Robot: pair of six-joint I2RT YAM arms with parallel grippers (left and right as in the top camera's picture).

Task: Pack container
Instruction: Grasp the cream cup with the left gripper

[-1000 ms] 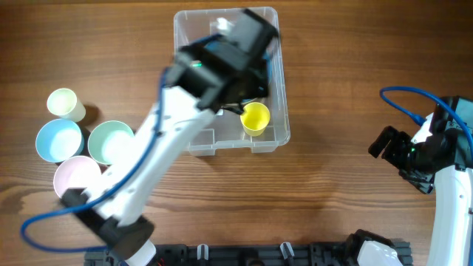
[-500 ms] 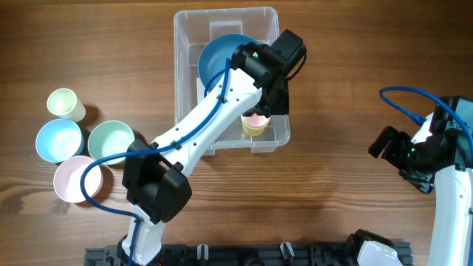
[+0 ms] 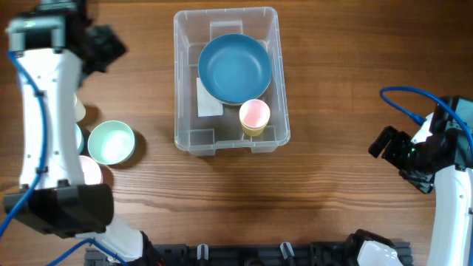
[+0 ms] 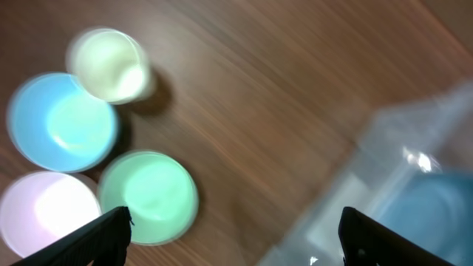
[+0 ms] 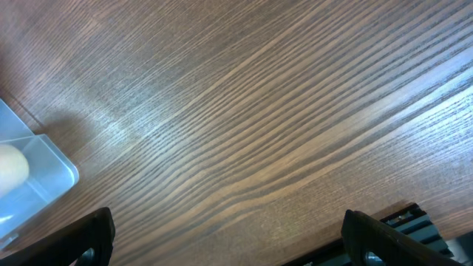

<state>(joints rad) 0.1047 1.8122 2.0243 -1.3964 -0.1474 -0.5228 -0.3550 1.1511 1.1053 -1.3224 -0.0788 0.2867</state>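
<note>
The container [image 3: 179,74] stands at the table's back centre. In it lie a dark blue bowl [image 3: 234,68] and a pink cup [image 3: 254,114] nested in a yellow cup, next to a white label [image 3: 208,102]. My left gripper [image 3: 111,46] is open and empty, high at the back left, well apart from the container. Its view shows the open left gripper [image 4: 236,247] with bowls and a cup at the left and the container's corner [image 4: 414,185] blurred at the right. My right gripper [image 3: 386,142] is open and empty at the far right. In its own view the open right gripper [image 5: 233,247] hangs over bare wood, with a container corner [image 5: 33,177] at the left edge.
Left of the container stand a green bowl [image 3: 111,142] [image 4: 148,198], a light blue bowl [image 4: 63,122], a pink bowl [image 3: 90,168] [image 4: 48,214] and a pale yellow-green cup [image 4: 109,65]. From overhead my left arm covers part of this group. The table's front edge shows bottom right [image 5: 436,210].
My left gripper opened and let go of the pink cup, now nested in the yellow cup. The left arm then swung out of the container to the back left. The right arm has not moved.
</note>
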